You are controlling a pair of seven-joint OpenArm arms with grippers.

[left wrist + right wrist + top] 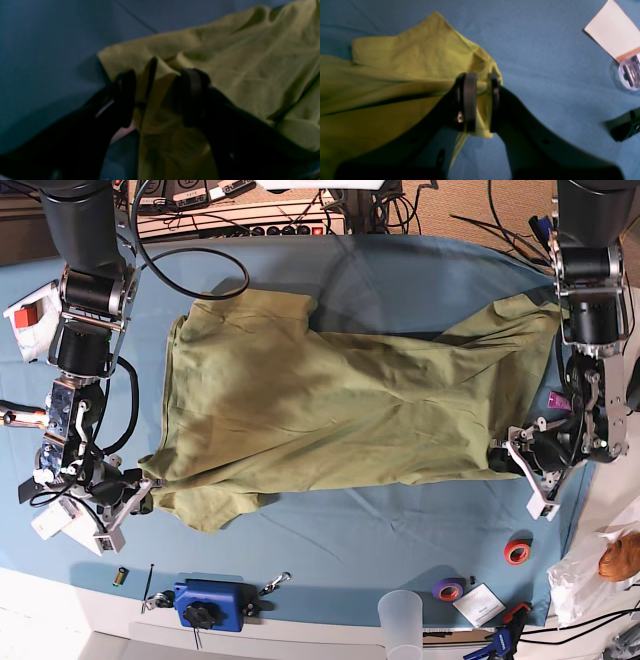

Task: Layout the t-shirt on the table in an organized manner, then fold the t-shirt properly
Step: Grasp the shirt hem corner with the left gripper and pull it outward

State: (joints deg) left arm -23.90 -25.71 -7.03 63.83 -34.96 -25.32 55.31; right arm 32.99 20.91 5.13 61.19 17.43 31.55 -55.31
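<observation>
Base view: t-shirt (340, 405) stretched sideways between both grippers, apparently only the right one clamping cloth, the left still closing.

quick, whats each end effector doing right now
Left end effector: closing on a fold of the shirt.
Right end effector: closed on the shirt's edge.

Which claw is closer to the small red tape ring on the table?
Left. The left claw sits just above the small red tape ring at the olive-green cotton t-shirt's edge; the right claw grips the shirt's opposite end, far across the table.
</observation>
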